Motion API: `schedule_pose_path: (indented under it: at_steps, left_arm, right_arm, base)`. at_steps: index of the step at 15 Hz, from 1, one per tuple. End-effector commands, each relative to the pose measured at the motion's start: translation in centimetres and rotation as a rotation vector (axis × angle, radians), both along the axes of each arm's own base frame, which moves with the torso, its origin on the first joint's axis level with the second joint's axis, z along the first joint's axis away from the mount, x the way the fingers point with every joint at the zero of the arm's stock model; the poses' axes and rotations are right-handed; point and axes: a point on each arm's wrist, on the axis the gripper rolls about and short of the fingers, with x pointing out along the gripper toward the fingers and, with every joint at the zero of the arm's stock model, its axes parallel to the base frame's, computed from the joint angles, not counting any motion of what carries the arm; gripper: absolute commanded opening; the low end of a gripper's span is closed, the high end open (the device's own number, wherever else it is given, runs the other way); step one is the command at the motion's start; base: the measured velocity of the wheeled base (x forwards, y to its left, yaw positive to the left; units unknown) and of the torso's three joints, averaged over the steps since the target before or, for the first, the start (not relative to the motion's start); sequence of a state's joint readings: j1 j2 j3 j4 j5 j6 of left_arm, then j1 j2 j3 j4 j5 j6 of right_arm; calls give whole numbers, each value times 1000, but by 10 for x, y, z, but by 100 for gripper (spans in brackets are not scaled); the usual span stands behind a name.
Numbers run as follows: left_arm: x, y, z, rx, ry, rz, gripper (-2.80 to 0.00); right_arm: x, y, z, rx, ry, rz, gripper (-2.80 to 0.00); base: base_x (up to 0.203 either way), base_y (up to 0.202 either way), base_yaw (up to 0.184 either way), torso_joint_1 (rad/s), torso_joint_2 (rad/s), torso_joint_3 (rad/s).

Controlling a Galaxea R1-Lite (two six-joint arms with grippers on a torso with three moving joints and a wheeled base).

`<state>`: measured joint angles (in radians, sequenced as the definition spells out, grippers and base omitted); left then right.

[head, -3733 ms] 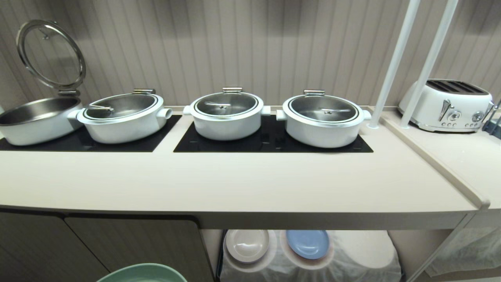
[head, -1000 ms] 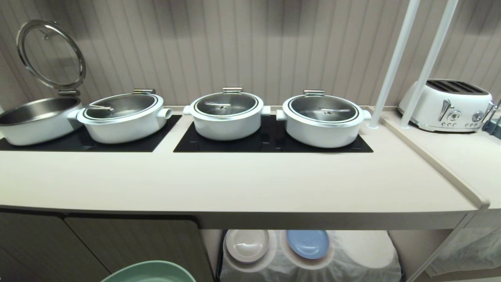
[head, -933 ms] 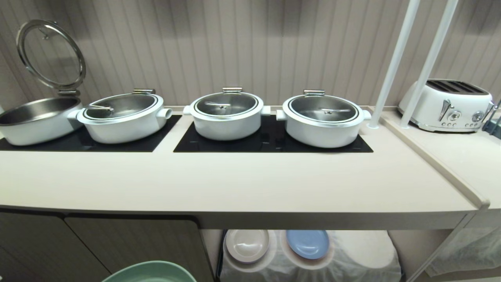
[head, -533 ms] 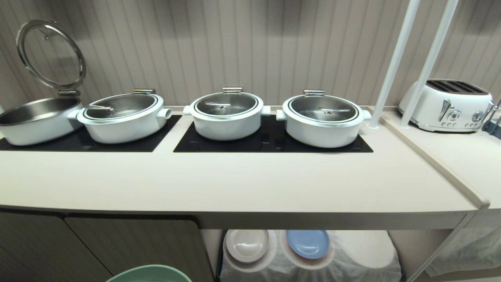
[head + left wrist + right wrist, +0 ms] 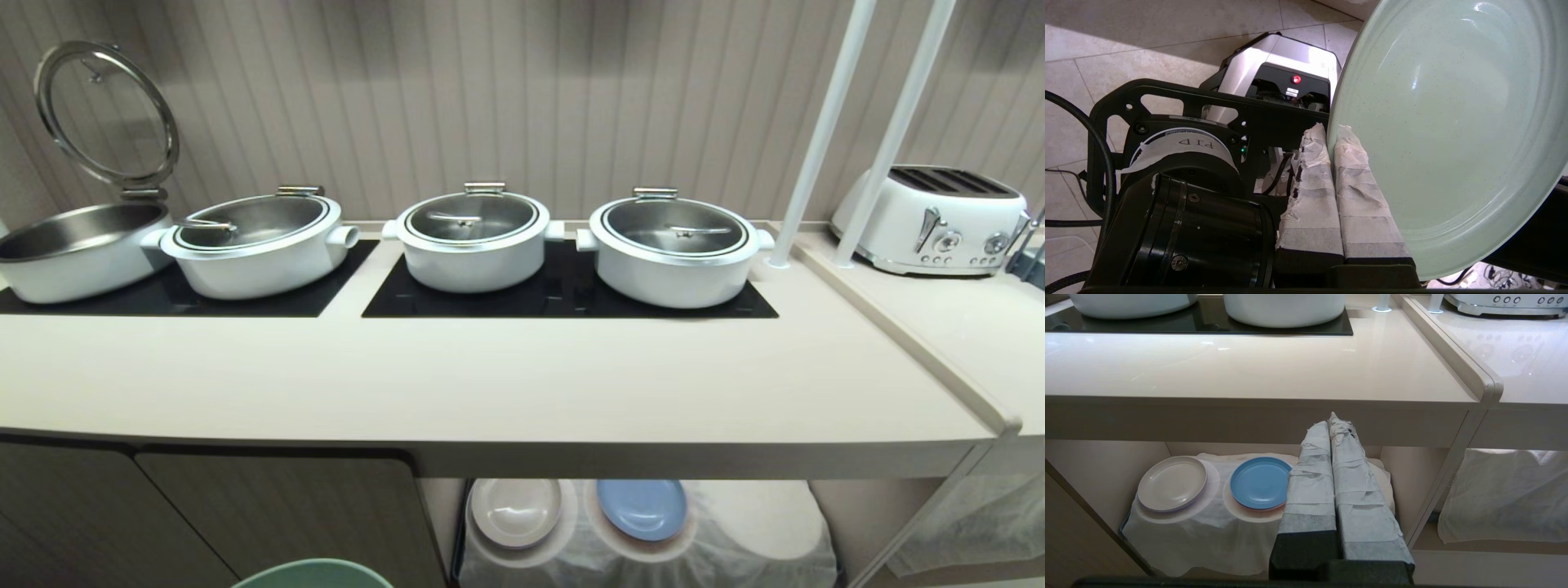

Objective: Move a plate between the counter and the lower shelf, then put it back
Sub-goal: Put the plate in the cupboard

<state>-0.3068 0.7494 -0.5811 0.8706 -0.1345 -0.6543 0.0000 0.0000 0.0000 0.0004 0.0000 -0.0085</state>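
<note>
the left claw [image 5: 1331, 134] is clamped on the rim of the mint-green plate [image 5: 1449, 134], its taped fingers [image 5: 1310, 196] pinching the edge so the plate hangs tilted above the tiled floor [image 5: 1147, 45] and the robot's base. from the head camera only a sliver of the plate [image 5: 314, 574] peeks in, below the worktop's [image 5: 506, 384] front edge and before the cabinet doors. the right claw [image 5: 1331, 420] sits pressed together and empty, facing the lower shelf [image 5: 1412, 473]. there an off-white plate [image 5: 1172, 482] and a blue plate [image 5: 1260, 482] lie side by side on the white cloth [image 5: 1208, 535]. white pots [image 5: 473, 241] stand along the worktop's back edge.
</note>
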Motion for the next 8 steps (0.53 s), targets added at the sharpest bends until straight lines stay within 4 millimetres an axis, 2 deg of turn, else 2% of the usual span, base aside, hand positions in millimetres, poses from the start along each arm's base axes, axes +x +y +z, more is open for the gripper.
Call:
schedule_pose_path:
  at_steps: [1, 8]
  left_arm:
    - [0, 0, 0, 0, 8, 3, -280]
    - [7, -2, 2, 5, 11, 4, -280]
  right_arm:
    - [0, 0, 0, -1, 0, 0, -280]
    - [0, 0, 0, 1, 0, 0, -280]
  base:
    - [0, 0, 0, 0, 0, 0]
    - [0, 0, 0, 0, 0, 0]
